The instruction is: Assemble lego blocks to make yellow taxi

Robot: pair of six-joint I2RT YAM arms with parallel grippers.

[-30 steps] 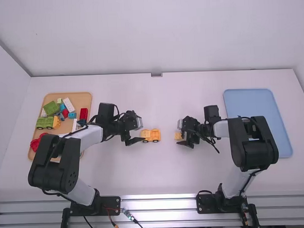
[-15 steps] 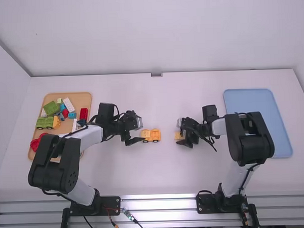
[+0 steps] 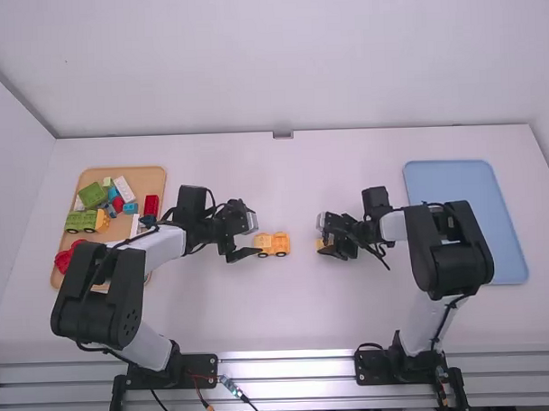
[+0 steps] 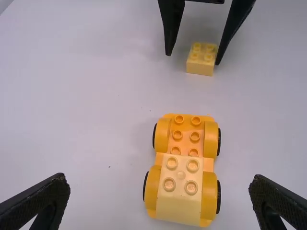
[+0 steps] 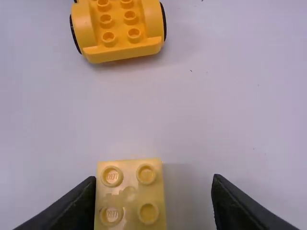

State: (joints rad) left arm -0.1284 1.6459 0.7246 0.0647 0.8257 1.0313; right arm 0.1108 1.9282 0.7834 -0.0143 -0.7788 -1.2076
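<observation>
The right gripper's (image 3: 334, 248) fingers stood apart on either side of a loose pale yellow block (image 5: 129, 191) on the desk (image 3: 287, 309), which lay much nearer one finger. The left gripper (image 3: 244, 252), also spread, was beside the orange-yellow wheeled base (image 4: 186, 136), which carried another pale yellow block (image 4: 180, 206) at one end.

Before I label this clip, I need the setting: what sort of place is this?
Probably a robotics lab or test station: two robot arms are mounted at a white table, with a wooden tray of toy blocks and a blue tray set out beside them.
</observation>
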